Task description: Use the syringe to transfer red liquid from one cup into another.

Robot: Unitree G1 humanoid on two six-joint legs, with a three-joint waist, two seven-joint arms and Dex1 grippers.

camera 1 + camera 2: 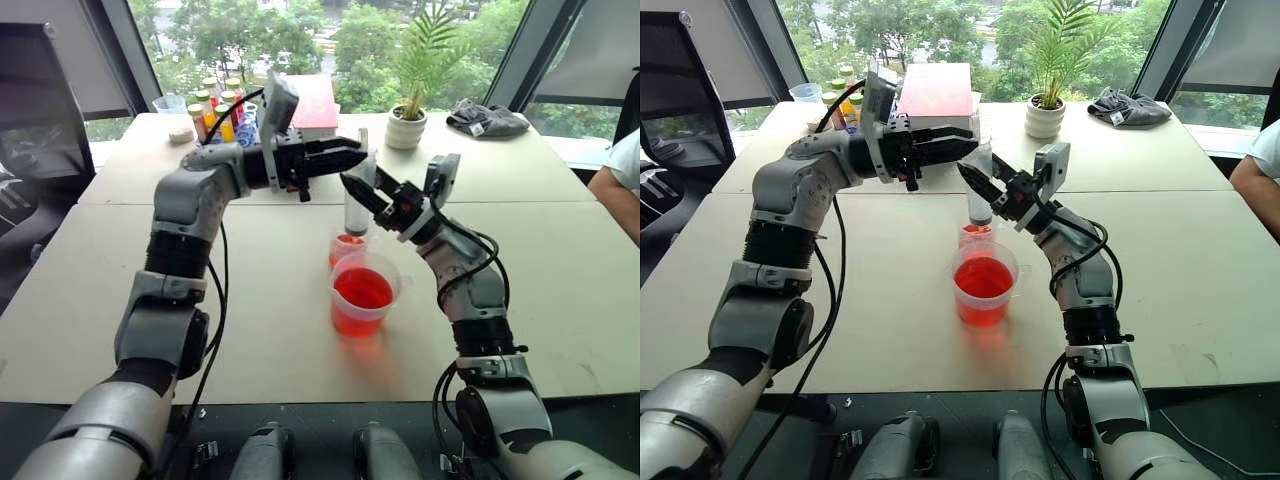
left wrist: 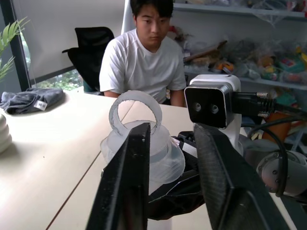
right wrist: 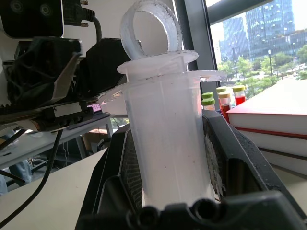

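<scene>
- The syringe [image 1: 357, 205] stands upright over the small clear cup [image 1: 346, 247], its barrel clamped between the black fingers of the right gripper [image 1: 352, 186], which reaches in from the right and is clenched hard on the clear barrel.
- In the right wrist view the syringe barrel [image 3: 168, 143] rises between that gripper's two fingers, the plunger's ring [image 3: 151, 24] pushed right down against the flange at the top.
- The left gripper [image 1: 355, 155] comes in level from the left, up at the plunger end; its jaws stand apart with a clear gap, released, near the plunger ring without pinching it.
- The left wrist view backs that up: the ring [image 2: 135, 112] and the flange sit beyond the two dark fingers [image 2: 127, 187], behind the left one's tip, with a gap only to the right one.
- The small cup holds a little red liquid [image 1: 347, 243] and stands just behind the big beaker [image 1: 364, 294], nearly touching it.
- The beaker, nearer the robot, is about half full of the same red liquid, and it casts a red glow on the pale table [image 1: 120, 250].
- Farther back on the table: a cluster of capped tubes [image 1: 215, 105], a red book [image 1: 312, 100], a potted plant [image 1: 408, 125], and a grey cloth [image 1: 487, 120].
- A person in a white T-shirt [image 2: 144, 62] sits at the table's right edge, facing the robot.
</scene>
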